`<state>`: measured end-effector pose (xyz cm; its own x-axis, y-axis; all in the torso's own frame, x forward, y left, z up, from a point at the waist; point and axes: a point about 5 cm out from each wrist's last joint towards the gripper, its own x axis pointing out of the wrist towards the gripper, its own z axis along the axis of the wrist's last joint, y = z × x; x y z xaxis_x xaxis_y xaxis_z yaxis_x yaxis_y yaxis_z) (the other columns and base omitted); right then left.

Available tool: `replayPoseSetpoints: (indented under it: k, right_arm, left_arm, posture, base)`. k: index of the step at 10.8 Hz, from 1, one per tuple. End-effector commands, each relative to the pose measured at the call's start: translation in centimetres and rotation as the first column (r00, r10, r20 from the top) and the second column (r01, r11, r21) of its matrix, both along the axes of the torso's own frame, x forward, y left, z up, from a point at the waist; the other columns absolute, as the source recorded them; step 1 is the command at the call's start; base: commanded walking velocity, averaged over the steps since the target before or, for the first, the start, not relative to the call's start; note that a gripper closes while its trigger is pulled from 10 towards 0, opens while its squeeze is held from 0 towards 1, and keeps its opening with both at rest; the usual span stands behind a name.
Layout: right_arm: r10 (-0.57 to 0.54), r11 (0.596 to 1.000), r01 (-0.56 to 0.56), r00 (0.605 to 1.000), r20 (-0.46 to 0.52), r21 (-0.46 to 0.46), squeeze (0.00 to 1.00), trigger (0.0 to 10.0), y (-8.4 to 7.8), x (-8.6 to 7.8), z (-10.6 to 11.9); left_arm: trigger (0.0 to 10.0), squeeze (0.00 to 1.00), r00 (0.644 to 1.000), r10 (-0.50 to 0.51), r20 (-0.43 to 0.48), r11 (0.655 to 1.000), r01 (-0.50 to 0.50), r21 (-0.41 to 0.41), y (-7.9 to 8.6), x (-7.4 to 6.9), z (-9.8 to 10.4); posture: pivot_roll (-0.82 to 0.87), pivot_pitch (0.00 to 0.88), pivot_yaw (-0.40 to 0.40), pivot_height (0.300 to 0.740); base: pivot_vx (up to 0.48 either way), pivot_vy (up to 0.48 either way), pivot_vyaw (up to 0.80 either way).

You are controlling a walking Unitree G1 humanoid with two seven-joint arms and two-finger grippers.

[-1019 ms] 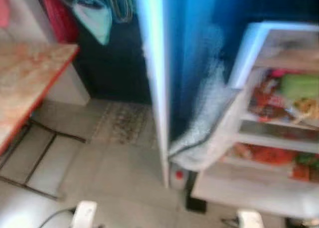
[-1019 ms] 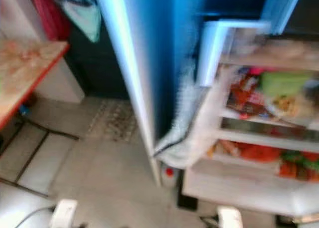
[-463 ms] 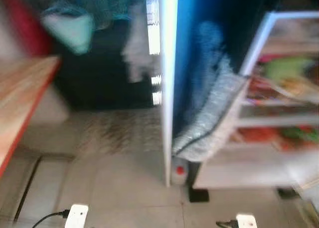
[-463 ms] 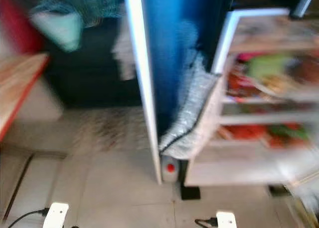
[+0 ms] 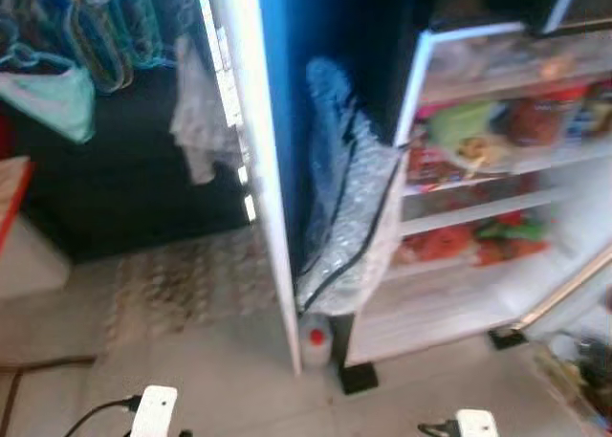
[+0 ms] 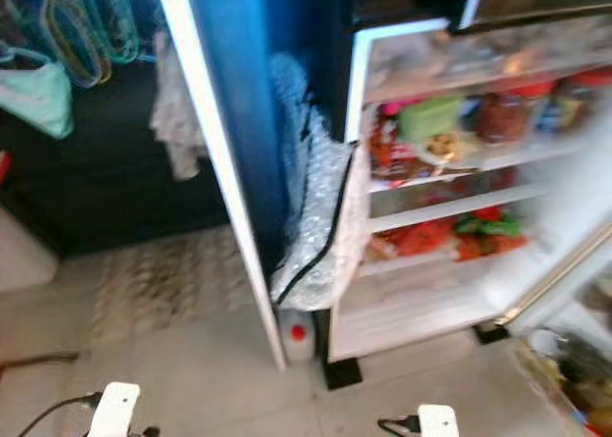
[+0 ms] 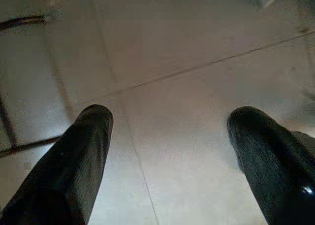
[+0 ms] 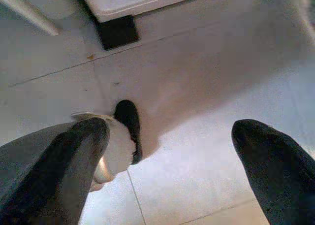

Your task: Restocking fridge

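Pale floor tiles [image 5: 191,360] run up to a blue fridge [image 5: 287,93] whose compartment [image 6: 459,169] stands open, with shelves already carrying a good bit of stuff: something green and a red jar-like thing on the upper shelf [image 6: 459,160], red and green packets on the one below [image 6: 449,236], all too blurry for us to name properly. Our left gripper [image 7: 167,151] and right gripper [image 8: 167,156] both hang low over the floor with fingers spread wide and nothing between them, so we're carrying no item to stock right now. We'd guess we're early or between rounds, more about getting lined up with the fridge than actually placing anything. As for clutter, a silvery quilted bag [image 5: 349,227] with a dark strap slumps against the fridge's front edge, just beside the open shelves, and a small red-capped bottle [image 5: 316,339] sits on the floor at the fridge's bottom corner. Both could snag us if we step in close. Off to our left hang some hangers [image 5: 105,35], a teal cloth [image 5: 53,98] and a whitish rag [image 5: 199,121], with a patterned mat [image 5: 182,279] below.
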<state>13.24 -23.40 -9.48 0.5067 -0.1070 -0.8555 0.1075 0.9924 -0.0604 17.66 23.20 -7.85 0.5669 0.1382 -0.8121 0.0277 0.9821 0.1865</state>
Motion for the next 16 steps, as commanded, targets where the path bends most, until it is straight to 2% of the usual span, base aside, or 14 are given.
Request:
replayPoseSetpoints:
  k: [1, 2, 4, 6, 9, 10, 12, 14, 16]
  right_arm:
    - [-0.017, 1.0, 0.017, 1.0, -0.026, -0.001, 0.0, 10.0, -0.2, -0.6, -0.2]
    - [0.085, 0.996, -0.087, 0.996, -0.041, -0.036, 0.0, 10.0, -0.4, -0.3, 0.0]
    - [0.104, 0.993, -0.107, 0.993, -0.051, -0.054, 0.0, 10.0, -0.5, -0.3, 0.0]
    - [-0.012, 0.999, 0.01, 0.999, -0.037, -0.05, 0.0, 10.0, -0.6, -0.5, -0.1]
    - [-0.061, 0.998, 0.06, 0.997, -0.05, -0.021, 0.0, 10.0, -0.6, -1.0, -0.3]
    - [-0.033, 0.999, 0.032, 0.998, -0.044, -0.014, 0.0, 10.0, -0.5, -0.9, -0.3]
    - [-0.065, 0.998, 0.065, 0.997, -0.048, -0.005, 0.0, 10.0, -0.3, -1.2, -0.4]
    - [-0.083, 0.997, 0.083, 0.995, -0.047, -0.004, 0.0, 10.0, -0.3, -1.4, -0.4]
    - [-0.09, 0.996, 0.09, 0.995, -0.039, 0.004, 0.0, 10.0, -0.3, -1.4, -0.4]
  left_arm:
    - [10.0, 0.0, 0.999, -0.021, -0.038, 1.0, 0.021, 0.003, -0.3, -0.8, -0.5]
    - [10.0, 0.0, 0.995, -0.086, -0.043, 0.996, 0.085, -0.008, -1.5, -0.6, -0.6]
    - [10.0, 0.0, 0.988, -0.148, -0.052, 0.989, 0.148, -0.008, -2.3, -0.4, -0.7]
    - [10.0, 0.0, 0.993, -0.112, -0.044, 0.994, 0.112, -0.014, -2.4, -0.4, -0.7]
    - [10.0, 0.0, 0.996, -0.067, -0.065, 0.998, 0.067, -0.007, -2.3, -1.2, -1.1]
    - [10.0, 0.0, 0.997, -0.041, -0.072, 0.999, 0.041, -0.002, -2.0, -1.6, -1.2]
    - [10.0, 0.0, 0.997, 0.01, -0.081, 1.0, -0.01, 0.002, -1.1, -2.3, -1.3]
    - [10.0, 0.0, 0.996, 0.006, -0.083, 1.0, -0.006, 0.0, -0.9, -2.3, -1.3]
    - [10.0, 0.0, 0.997, 0.015, -0.071, 1.0, -0.016, -0.007, -0.4, -2.2, -1.1]
  posture:
    - [-0.05, 0.0, 0.067, 0.74]
    - [-0.05, 0.0, 0.057, 0.74]
    - [-0.05, 0.0, 0.043, 0.74]
    - [-0.05, 0.0, 0.035, 0.74]
    - [-0.03, 0.0, 0.04, 0.74]
    - [-0.03, 0.0, 0.047, 0.74]
    - [-0.03, 0.003, 0.058, 0.74]
    - [-0.03, 0.013, 0.061, 0.74]
    - [-0.03, 0.028, 0.064, 0.74]
  base:
    - [0.0, 0.0, -0.78]
    - [0.0, 0.0, -0.78]
    - [0.0, 0.0, -0.77]
    - [0.0, 0.379, -0.77]
    - [0.0, 0.0, -0.48]
    - [0.0, 0.0, 0.0]
    - [0.0, 0.0, 0.0]
    - [0.0, 0.0, 0.0]
    - [0.0, 0.416, 0.0]
